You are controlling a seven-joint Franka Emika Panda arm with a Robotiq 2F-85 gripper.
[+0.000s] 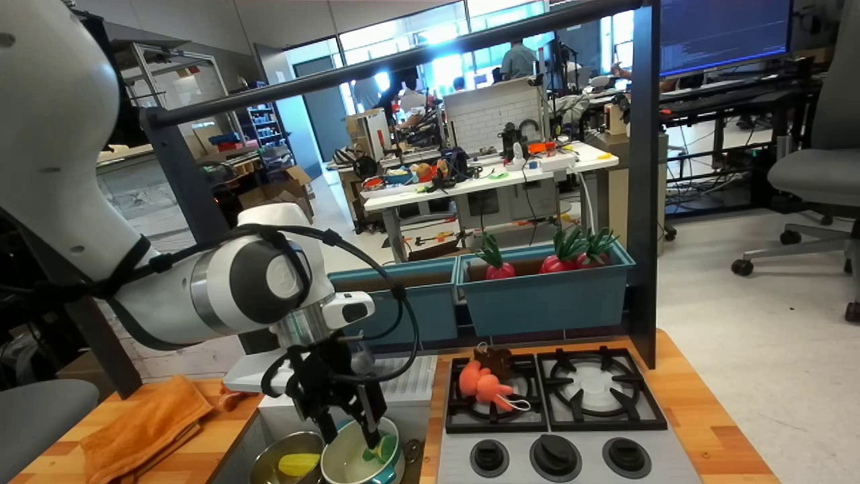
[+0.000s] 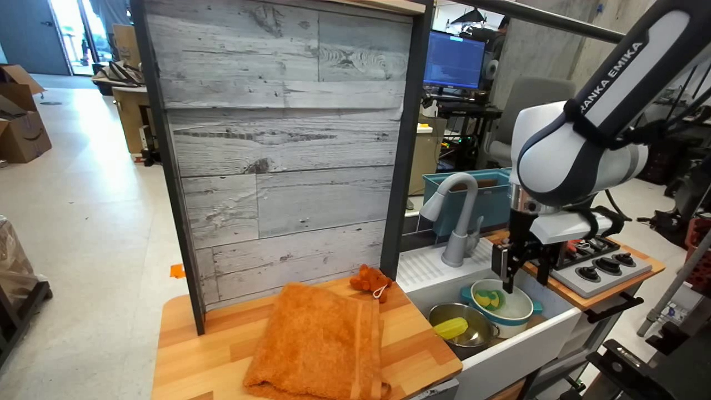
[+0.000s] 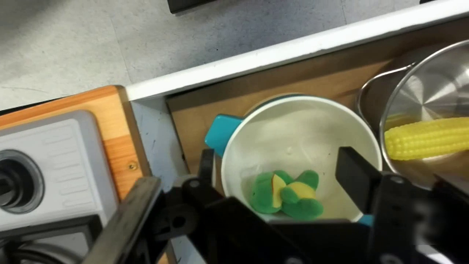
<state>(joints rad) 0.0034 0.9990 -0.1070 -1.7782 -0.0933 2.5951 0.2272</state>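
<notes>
My gripper [image 3: 277,161] is open and empty, above a white pot [image 3: 293,128] with teal handles in the sink. It also shows above the pot in both exterior views [image 1: 350,438] [image 2: 525,284]. A green and yellow plush toy [image 3: 300,192] lies inside the pot, between the fingers as seen in the wrist view and below them. The toy also shows in both exterior views [image 1: 384,449] [image 2: 489,300]. Next to the pot stands a steel pot [image 2: 469,349] with a yellow corn cob [image 3: 428,139] in it. The fingers appear to touch nothing.
A stove [image 1: 521,444] with an orange-pink plush [image 1: 484,386] and a brown one [image 1: 496,363] stands beside the sink. A grey faucet [image 2: 460,222] rises behind the sink. An orange towel [image 2: 316,339] and orange plush [image 2: 369,280] lie on the counter. Teal planters [image 1: 547,302] stand behind.
</notes>
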